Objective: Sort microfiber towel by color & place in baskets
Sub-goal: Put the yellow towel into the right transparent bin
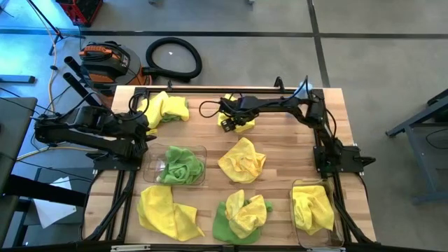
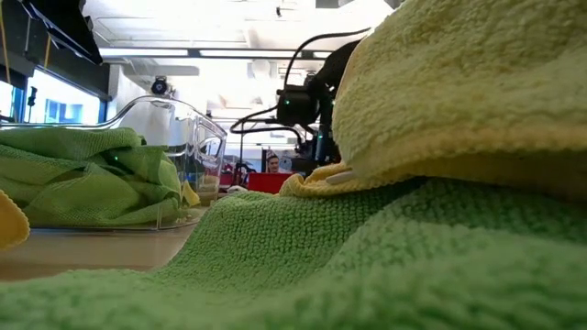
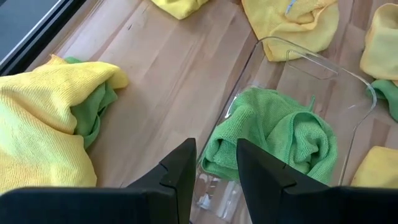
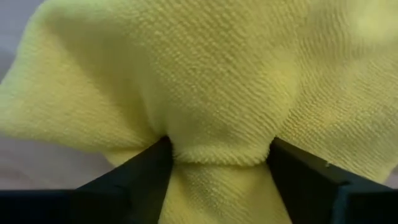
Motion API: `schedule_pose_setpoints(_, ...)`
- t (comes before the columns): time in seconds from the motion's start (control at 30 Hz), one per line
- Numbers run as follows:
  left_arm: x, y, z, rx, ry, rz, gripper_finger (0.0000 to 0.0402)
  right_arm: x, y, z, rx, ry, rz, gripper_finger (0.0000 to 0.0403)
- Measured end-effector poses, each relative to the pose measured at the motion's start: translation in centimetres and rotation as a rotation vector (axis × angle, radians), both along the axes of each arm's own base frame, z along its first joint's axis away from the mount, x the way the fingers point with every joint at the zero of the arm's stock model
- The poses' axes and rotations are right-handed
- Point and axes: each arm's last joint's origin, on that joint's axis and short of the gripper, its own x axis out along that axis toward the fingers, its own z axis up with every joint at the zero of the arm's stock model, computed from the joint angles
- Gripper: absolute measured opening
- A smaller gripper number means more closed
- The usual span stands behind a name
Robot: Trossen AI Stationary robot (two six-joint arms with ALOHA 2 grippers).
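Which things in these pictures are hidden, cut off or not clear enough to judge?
- Low view: a green towel and a yellow towel close to the lens hide most of the table.
- Right wrist view: yellow cloth between the right gripper fingers fills the picture.

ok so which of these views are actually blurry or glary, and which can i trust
High view: evenly lit and sharp, though the left edge has a blue tint. Low view: the green towel and yellow towel sit against the lens and look soft, and the ceiling lights are blown out. Right wrist view: a yellow towel fills the frame. Left wrist view: clear, slight glare on the clear basket.
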Motion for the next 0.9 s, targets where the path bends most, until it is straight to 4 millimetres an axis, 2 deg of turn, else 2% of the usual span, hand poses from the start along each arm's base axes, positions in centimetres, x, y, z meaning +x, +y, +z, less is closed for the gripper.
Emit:
schedule_pose_setpoints(0.1,0.0,0.0,0.0,-0.002,-0.001,0.002,0.0105,0.3,0.4,0.1,-0.016,0.005,0.016,0.0203)
schedule_pose_setpoints(0.23,0.0,0.0,0.0,-0.001,0.000,0.002,0.0105,0.7,0.4,0.5,0.012,0.002,0.048,0.0107)
schedule_pose_setpoints(0.33,0.0,0.0,0.0,-0.003,0.000,0.001,0.0105,1.0,0.4,1.5,0.058,0.009,0.139,0.0030)
schedule_pose_setpoints(0.37,0.0,0.0,0.0,-0.007,0.000,-0.003,0.0105,1.1,0.3,2.0,0.072,0.018,0.163,0.0018)
schedule_pose_setpoints(0.5,0.0,-0.1,0.0,-0.014,0.005,-0.026,0.0105,1.4,0.3,4.4,0.090,0.089,0.196,0.0025)
schedule_pose_setpoints(0.63,0.0,-0.1,0.0,0.048,0.025,-0.092,0.0105,2.3,1.1,9.3,-0.019,0.055,0.258,0.0010)
schedule_pose_setpoints(0.77,0.1,0.0,0.0,0.077,0.035,-0.110,0.0105,2.3,3.5,13.8,-0.126,0.036,0.322,0.0007)
schedule_pose_setpoints(0.9,0.1,0.0,0.0,0.078,0.036,-0.109,0.0105,0.6,6.8,18.9,-0.194,0.006,0.329,0.0005)
